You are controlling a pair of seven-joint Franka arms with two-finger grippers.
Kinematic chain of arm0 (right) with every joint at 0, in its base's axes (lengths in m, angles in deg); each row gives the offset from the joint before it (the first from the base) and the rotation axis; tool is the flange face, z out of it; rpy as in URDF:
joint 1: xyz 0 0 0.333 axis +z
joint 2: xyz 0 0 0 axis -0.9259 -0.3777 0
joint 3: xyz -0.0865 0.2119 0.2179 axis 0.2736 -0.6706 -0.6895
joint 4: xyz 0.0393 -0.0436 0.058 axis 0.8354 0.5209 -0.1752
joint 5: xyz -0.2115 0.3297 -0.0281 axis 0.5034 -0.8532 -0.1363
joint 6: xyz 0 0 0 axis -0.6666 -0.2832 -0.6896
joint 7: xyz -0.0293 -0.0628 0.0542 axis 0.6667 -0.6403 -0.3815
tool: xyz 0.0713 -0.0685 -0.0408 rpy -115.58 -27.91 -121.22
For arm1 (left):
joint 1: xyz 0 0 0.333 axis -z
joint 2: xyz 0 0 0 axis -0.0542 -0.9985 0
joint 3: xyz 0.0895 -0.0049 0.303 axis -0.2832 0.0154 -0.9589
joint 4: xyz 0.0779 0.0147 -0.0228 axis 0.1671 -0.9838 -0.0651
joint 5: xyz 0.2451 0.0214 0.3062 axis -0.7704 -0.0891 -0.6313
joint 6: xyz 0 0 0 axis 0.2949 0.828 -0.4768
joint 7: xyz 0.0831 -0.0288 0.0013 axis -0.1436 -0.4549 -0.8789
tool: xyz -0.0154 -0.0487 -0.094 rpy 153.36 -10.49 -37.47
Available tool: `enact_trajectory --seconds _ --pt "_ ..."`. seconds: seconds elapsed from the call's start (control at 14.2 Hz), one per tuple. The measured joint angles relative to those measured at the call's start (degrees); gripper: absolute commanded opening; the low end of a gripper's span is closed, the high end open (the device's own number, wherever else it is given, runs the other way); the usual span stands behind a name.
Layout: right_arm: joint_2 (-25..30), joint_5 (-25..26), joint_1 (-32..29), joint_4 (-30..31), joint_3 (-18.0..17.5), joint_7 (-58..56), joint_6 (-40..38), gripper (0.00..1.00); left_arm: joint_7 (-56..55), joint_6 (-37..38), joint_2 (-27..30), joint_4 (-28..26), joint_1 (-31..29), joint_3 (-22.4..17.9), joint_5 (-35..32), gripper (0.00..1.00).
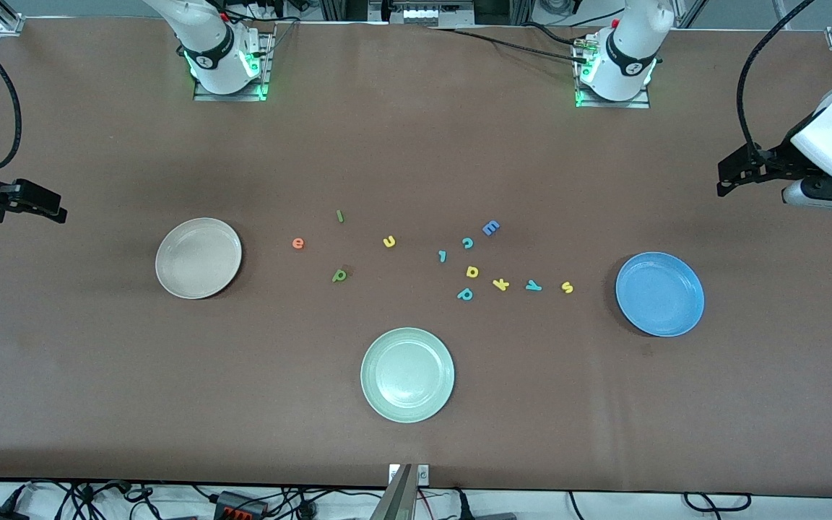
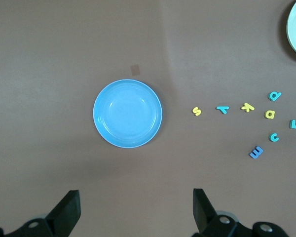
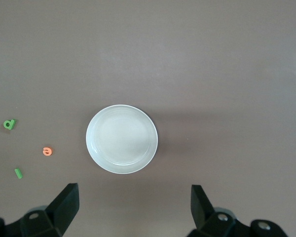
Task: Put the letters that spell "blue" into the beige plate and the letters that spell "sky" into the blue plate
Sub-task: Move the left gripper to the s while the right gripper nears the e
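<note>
A brown tabletop [image 1: 416, 144] is seen, with small foam letters scattered across its middle. The beige plate [image 1: 198, 258] lies toward the right arm's end and holds nothing; nearest it are the orange e [image 1: 298, 243], the thin green l [image 1: 340, 216], the green b/p shape [image 1: 339, 275] and, toward the middle, the yellow u [image 1: 389, 242]. The blue plate [image 1: 660, 294] lies toward the left arm's end, likewise holding nothing, and a row is formed beside it by the yellow s [image 1: 568, 287], the teal y [image 1: 534, 286] and the yellow k [image 1: 501, 284]. A blue m, a teal c [image 1: 468, 243] and a teal p-shaped letter [image 1: 465, 294] lie close to that row. A pale green plate [image 1: 407, 374] sits nearer the front camera than all the letters. The left end effector [image 2: 136, 210] is held above the blue plate, its fingers spread wide and gripping nothing. The right end effector [image 3: 134, 207] is held above the beige plate, equally wide and gripping nothing.
</note>
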Motion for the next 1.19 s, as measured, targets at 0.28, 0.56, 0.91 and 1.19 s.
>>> enact_trajectory --seconds 0.28,0.56,0.91,1.19 --pt "0.0 0.0 0.0 0.0 0.0 0.0 -0.3 1.0 0.0 0.0 0.0 0.0 0.0 0.0 0.0 1.0" --pt "-0.3 0.0 0.1 0.1 0.0 0.0 -0.3 1.0 0.0 0.0 0.0 0.0 0.2 0.2 0.0 1.0" --pt "-0.3 0.0 0.1 0.1 -0.1 0.0 -0.3 1.0 0.1 0.8 -1.2 0.0 1.0 0.7 0.0 1.0" --pt "-0.3 0.0 0.1 0.1 -0.1 0.0 -0.3 1.0 0.0 3.3 -6.0 -0.4 1.7 4.0 0.1 1.0"
